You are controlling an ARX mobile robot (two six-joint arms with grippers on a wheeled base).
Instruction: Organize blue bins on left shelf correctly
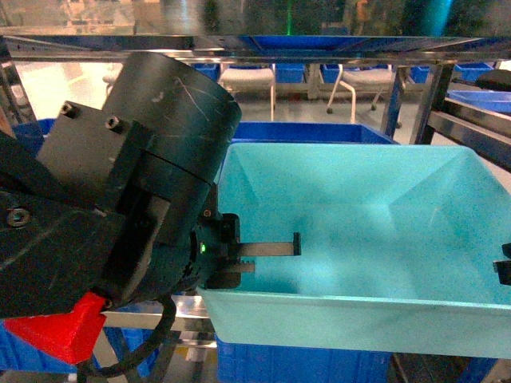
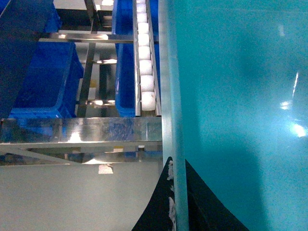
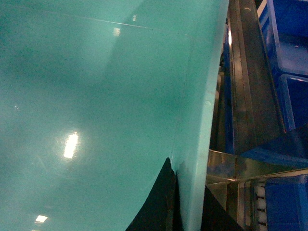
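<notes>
A light turquoise blue bin (image 1: pixel 359 207) fills the middle and right of the head view, level with the steel rails of the left shelf (image 1: pixel 152 321). My left gripper (image 1: pixel 263 257) is shut on the bin's left wall, one finger inside and one outside. In the left wrist view the black fingers (image 2: pixel 159 207) pinch the bin's thin rim (image 2: pixel 172 96) at my left gripper (image 2: pixel 177 168). At the frame's right edge my right gripper (image 1: pixel 503 267) grips the right wall. The right wrist view shows my right gripper (image 3: pixel 187 185) clamped on the bin wall (image 3: pixel 96 96).
Royal-blue crates sit behind the bin (image 1: pixel 319 132) and below it (image 1: pixel 303 363), and on lower tiers (image 2: pixel 43 77) (image 3: pixel 288 29). A track of white rollers (image 2: pixel 144 57) runs beside the bin. Steel crossbars (image 2: pixel 82 130) and a second rack (image 1: pixel 471 128) stand close. Chairs (image 1: pixel 247 80) are far back.
</notes>
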